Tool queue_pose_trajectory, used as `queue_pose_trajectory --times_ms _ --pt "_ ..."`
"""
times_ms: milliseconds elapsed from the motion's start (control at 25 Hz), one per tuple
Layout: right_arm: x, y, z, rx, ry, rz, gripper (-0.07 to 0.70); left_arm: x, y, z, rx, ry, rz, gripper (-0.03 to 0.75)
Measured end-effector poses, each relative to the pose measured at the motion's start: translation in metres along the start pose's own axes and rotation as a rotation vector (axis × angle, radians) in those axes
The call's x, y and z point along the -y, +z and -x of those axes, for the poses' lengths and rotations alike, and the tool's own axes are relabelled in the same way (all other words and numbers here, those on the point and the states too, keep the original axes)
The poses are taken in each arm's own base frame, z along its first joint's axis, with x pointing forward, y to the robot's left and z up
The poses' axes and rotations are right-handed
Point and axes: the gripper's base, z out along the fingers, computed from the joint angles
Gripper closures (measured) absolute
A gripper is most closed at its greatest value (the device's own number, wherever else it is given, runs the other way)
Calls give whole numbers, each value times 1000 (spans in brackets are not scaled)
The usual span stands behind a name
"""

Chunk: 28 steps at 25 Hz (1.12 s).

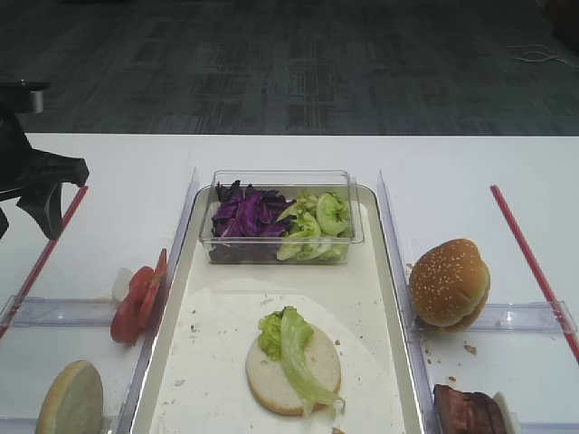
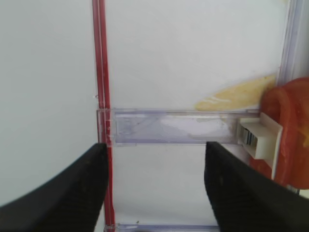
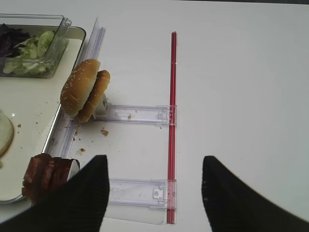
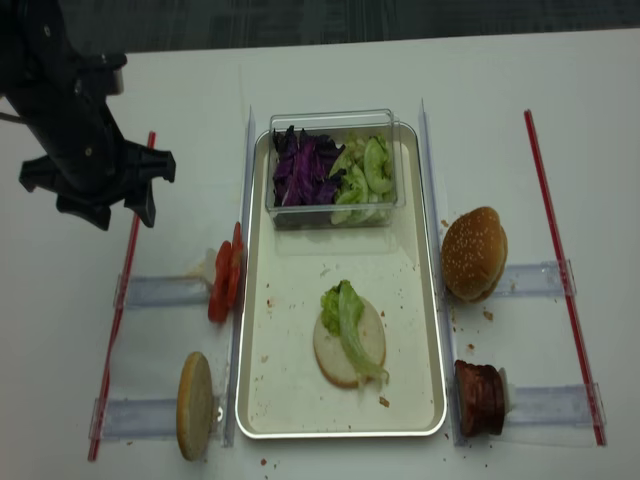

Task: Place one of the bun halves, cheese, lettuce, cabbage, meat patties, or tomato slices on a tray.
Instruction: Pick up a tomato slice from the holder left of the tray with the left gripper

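From the high front view: the tray (image 1: 391, 271) already carries a bun half (image 1: 294, 371) lying cut face up, with a strip of lettuce (image 1: 294, 348) draped across it. At the tray's far end a clear box (image 1: 280, 217) holds purple cabbage (image 1: 244, 217) and more green leaves. So the stack is started, and by my reading the layers above it are all left to do. The tomato slices (image 1: 137, 303) stand on edge just left of the tray's rim, and the left gripper (image 1: 41, 194) hangs well apart from them, up and to the left, holding nothing.

Right wrist view: the right gripper (image 3: 154, 193) shows two dark fingers (image 3: 82, 198) spread wide over bare tabletop (image 3: 241, 96), with nothing between them. The sesame bun (image 3: 82, 94) leans beside the tray edge ahead, and the meat patties (image 3: 46, 176) sit just left of the left-hand finger.

Left wrist view: the fingers are wide apart and empty, straddling a clear plastic holder (image 2: 169, 128). The tomato is off at the right edge, outside the gap and not touched.

Overhead view: the left gripper hovers over the red strip (image 4: 125, 290), the tomato lies nearer the tray, and a second plain bun half (image 4: 195, 405) waits at the lower left.
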Motion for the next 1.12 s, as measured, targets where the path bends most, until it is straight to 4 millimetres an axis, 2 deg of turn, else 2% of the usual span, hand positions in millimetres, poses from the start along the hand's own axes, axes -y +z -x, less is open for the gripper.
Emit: queue_pose_trajectory --times_ms 120,240,440,760,920,1120 --pt "0 0 0 0 0 0 199 2 1 0 0 -10 -18 303" --pt "0 0 0 0 0 0 199 12 0 0 2 5 -32 303" --pt "0 0 0 0 -1 -2 199 55 3 -2 40 75 -58 303" --pt "0 0 0 0 -1 -2 199 117 20 -5 26 148 -77 303" --pt "0 0 0 0 -1 -2 199 134 27 -7 20 157 -52 303" --pt "0 0 0 0 -1 -2 199 137 34 -7 1 122 -44 330"
